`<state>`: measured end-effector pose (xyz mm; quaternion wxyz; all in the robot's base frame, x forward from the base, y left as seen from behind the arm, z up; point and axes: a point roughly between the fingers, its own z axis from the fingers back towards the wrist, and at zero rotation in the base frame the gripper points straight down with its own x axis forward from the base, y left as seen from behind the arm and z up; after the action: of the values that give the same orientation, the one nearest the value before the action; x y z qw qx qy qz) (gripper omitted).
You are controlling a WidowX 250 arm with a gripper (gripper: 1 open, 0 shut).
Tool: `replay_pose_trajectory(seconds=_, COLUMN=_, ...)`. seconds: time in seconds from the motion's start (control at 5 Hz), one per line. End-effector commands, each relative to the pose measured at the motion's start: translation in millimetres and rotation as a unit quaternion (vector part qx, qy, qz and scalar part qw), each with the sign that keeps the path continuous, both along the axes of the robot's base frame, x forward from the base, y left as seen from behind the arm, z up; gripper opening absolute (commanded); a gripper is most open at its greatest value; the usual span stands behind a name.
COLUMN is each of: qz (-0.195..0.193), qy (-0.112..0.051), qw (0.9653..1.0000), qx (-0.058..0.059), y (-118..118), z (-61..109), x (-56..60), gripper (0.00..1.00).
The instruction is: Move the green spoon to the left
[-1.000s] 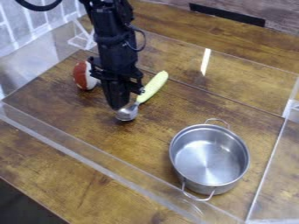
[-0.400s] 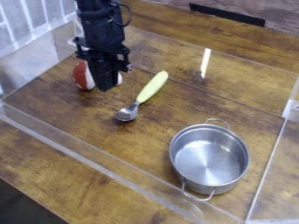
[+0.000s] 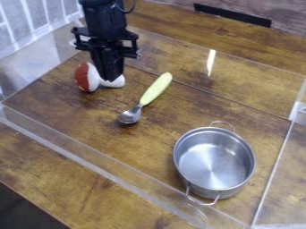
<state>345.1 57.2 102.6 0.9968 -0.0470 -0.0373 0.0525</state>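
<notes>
Mushroom toy (image 3: pixel 89 77), red-capped and white-stemmed, lies on its side at the left, with the gripper (image 3: pixel 109 55) above or just beside it, a bit left of the spoon; I cannot tell from this angle whether the fingers are spread or pressed together. Next comes the green spoon (image 3: pixel 148 95), flat on the wooden table (image 3: pixel 129 161), bowl toward the near side, handle pointing away. It should be light and stiff, hardly fragile, its metal bowl slippery; the thick plastic handle, pinched across its middle, looks the safer hold. Rightmost sits the steel pot (image 3: pixel 216 163), apart from the spoon.
</notes>
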Motion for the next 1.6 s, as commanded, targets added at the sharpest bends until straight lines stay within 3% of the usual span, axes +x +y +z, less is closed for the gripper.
replay_pose_trajectory(seconds=0.0, qz=-0.023, qy=-0.022, qw=0.9995, qx=0.007, y=-7, z=5.4, x=8.8, gripper=1.00)
replay_pose_trajectory(seconds=0.2, qz=-0.015, qy=-0.015, qw=0.9998, qx=0.007, y=3, z=-16.9, x=15.6, gripper=1.00)
replay_pose_trajectory(seconds=0.4, qz=-0.016, qy=-0.010, qw=0.9998, qx=0.006, y=-7, z=-33.0, x=29.2, gripper=0.00)
replay_pose_trajectory(seconds=0.6, qz=-0.017, qy=-0.006, qw=0.9998, qx=0.006, y=-16, z=-44.7, x=43.3, gripper=1.00)
replay_pose_trajectory(seconds=0.8, qz=-0.042, qy=-0.006, qw=0.9991, qx=0.006, y=-17, z=-42.2, x=46.7, gripper=0.00)
replay_pose_trajectory(seconds=1.0, qz=-0.063, qy=-0.004, qw=0.9980, qx=0.007, y=-17, z=-44.5, x=49.4, gripper=0.00)
replay_pose_trajectory(seconds=1.2, qz=-0.091, qy=-0.003, qw=0.9958, qx=0.005, y=-18, z=-40.7, x=58.8, gripper=1.00)
replay_pose_trajectory(seconds=1.4, qz=-0.086, qy=-0.001, qw=0.9963, qx=0.001, y=-21, z=-38.3, x=60.3, gripper=1.00)
